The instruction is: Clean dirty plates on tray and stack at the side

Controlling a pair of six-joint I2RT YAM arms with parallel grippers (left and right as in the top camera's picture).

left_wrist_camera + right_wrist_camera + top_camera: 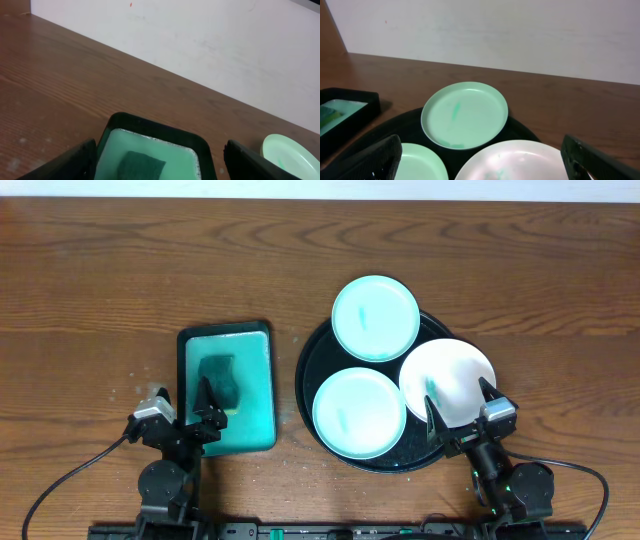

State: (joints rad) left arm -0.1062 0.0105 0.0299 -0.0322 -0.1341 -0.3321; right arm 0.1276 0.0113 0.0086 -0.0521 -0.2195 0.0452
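Note:
The black round tray holds three plates. A mint-green plate sits at its far side, a second mint-green plate at its near left, and a white plate at its right. Each shows faint green smears. My right gripper is open, its fingers either side of the white plate's near edge. The far mint plate also shows in the right wrist view. My left gripper is open over the teal tray, above a dark green sponge.
The teal rectangular tray with a dark rim lies left of the black tray and holds soapy liquid and the sponge. Bare wooden table surrounds both trays. A pale wall runs along the table's far edge.

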